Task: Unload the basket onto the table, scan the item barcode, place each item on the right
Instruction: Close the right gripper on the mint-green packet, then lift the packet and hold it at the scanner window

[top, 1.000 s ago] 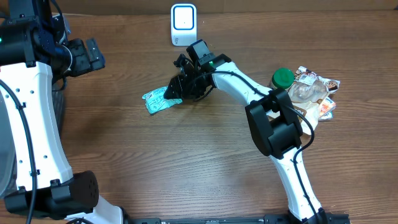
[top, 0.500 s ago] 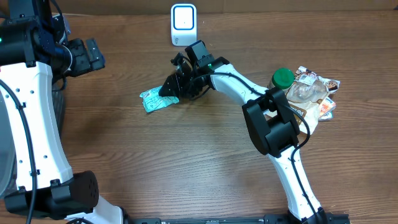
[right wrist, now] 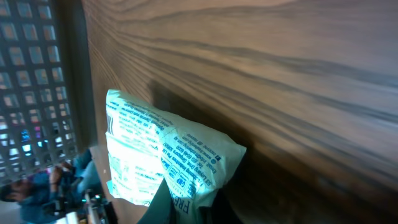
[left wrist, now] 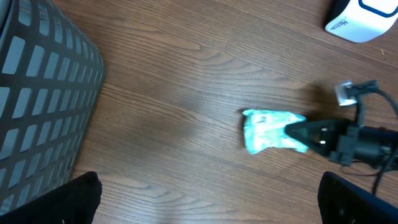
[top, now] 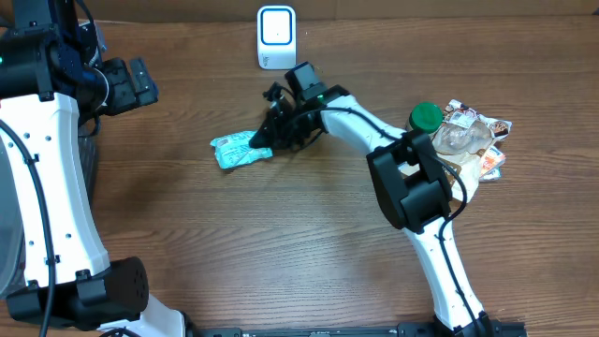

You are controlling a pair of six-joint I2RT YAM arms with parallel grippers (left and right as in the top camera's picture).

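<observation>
Hanging wide open and empty at ten o'clock, the left fingers (top: 142, 82) sit well apart from the teal packet (top: 236, 151), which lies on the tabletop (top: 309, 253) with its long axis nine-to-three. The right fingers (top: 265, 141) are pinched shut on its three-o'clock end, and the scanner (top: 276, 37) stands near, toward one o'clock.
</observation>
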